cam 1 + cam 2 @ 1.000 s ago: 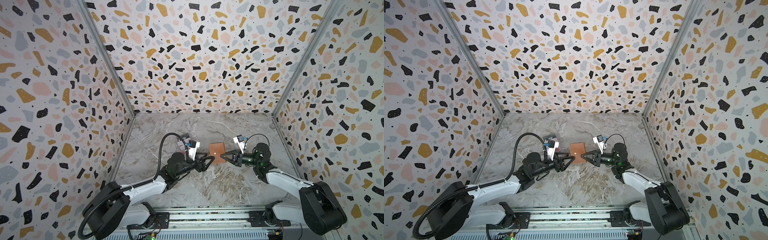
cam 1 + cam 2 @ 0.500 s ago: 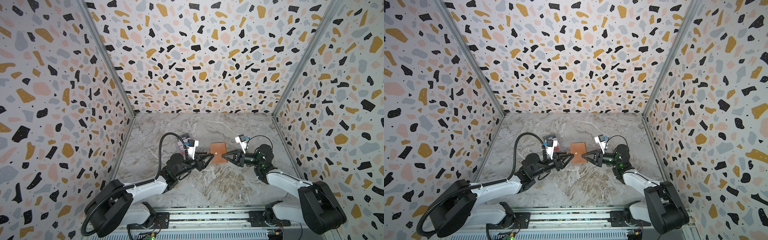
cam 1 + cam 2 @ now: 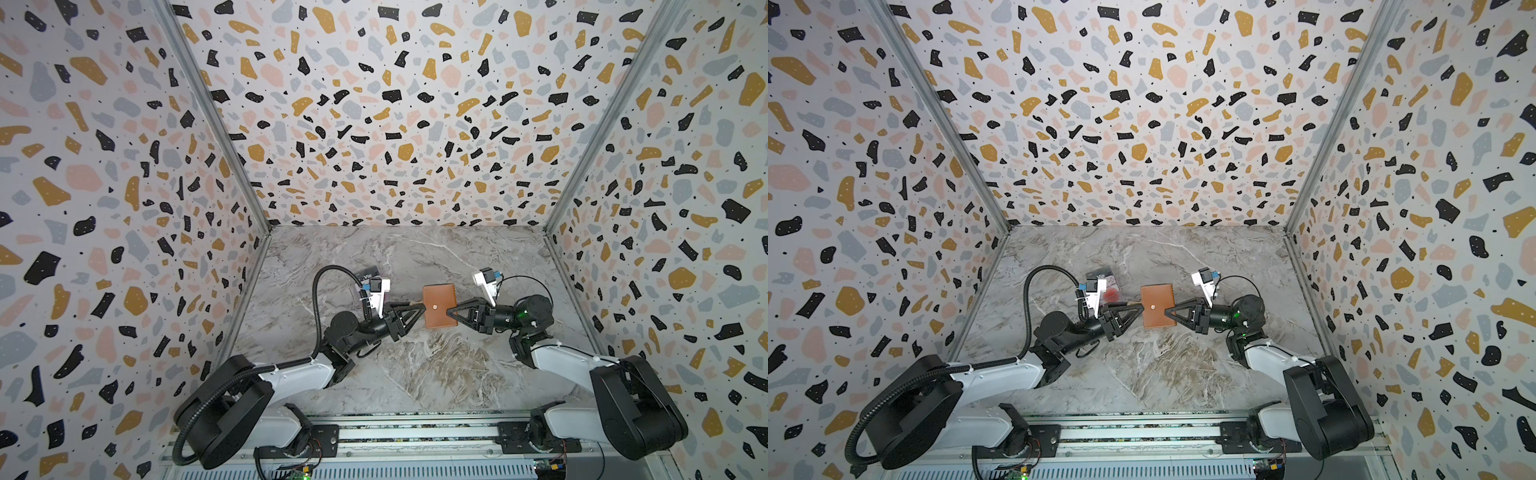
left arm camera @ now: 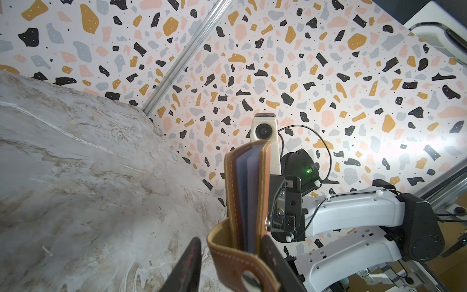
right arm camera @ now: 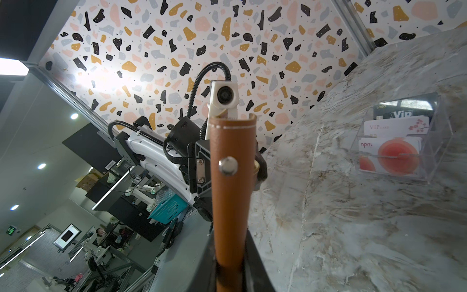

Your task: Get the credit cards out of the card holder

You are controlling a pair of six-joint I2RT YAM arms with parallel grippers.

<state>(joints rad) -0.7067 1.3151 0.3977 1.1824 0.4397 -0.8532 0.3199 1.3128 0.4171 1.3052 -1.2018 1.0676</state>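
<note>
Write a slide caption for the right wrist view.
Right gripper clamps the brown card holder; cards stand in a clear case nearby.

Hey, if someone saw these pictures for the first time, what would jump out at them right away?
The tan card holder held over the middle of the marble table, the right hand shut on its spine edge and the left hand astride its strap end. Next, the loud terrazzo walls all around, and a clear case of cards on the table behind the left arm.

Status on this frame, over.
Right gripper shut on card holder. Left gripper straddling its unsnapped strap end, grip unclear. Clear case of cards stands apart, not blocking.
</note>
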